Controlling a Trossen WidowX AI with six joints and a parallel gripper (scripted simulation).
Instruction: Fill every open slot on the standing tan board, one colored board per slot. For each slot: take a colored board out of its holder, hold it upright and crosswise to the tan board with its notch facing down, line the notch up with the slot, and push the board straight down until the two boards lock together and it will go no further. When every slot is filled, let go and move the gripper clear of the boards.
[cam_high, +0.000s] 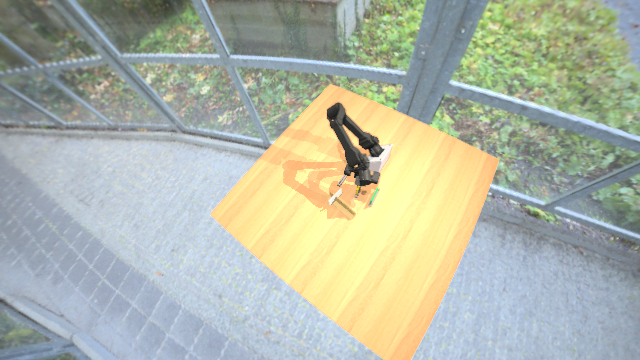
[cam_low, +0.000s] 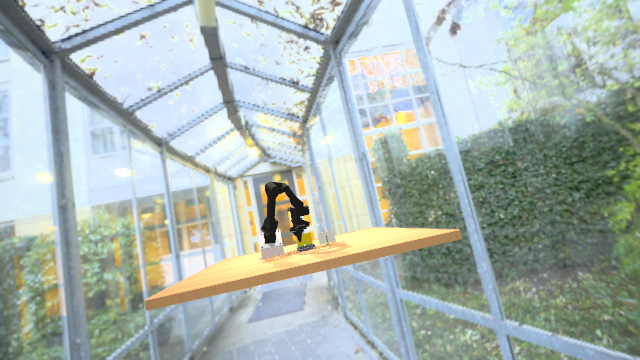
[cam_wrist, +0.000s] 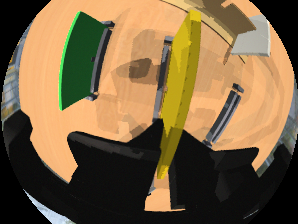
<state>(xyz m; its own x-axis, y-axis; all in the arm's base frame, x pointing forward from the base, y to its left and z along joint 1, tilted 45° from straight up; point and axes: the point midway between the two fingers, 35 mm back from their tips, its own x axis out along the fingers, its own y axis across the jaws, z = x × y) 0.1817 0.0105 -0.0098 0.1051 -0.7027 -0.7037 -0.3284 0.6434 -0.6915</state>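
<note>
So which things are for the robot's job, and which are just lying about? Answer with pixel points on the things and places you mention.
For the job:
- yellow board (cam_high: 358, 190) (cam_low: 302, 242) (cam_wrist: 181, 75), in the black gripper (cam_high: 358, 185) (cam_low: 299, 238) (cam_wrist: 164, 123)
- green board (cam_high: 374, 196) (cam_wrist: 82, 60)
- standing tan board (cam_high: 345, 205) (cam_wrist: 220, 21)
- pale grey board (cam_high: 335, 196) (cam_low: 326, 236) (cam_wrist: 257, 37)
- dark holders (cam_wrist: 225, 115)

Just around:
- metal-framed glass walls
- green hedge (cam_low: 525, 185)

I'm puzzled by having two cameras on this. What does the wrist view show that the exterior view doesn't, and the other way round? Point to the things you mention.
Only the wrist view shows the green board (cam_wrist: 80, 62), standing in its holder (cam_wrist: 101, 62). Only the exterior view shows the hedge (cam_low: 500, 175) and the arm's pale base (cam_low: 272, 251). Both show the yellow board (cam_low: 304, 240) (cam_wrist: 181, 85) and the white board (cam_low: 326, 236) (cam_wrist: 255, 40).
</note>
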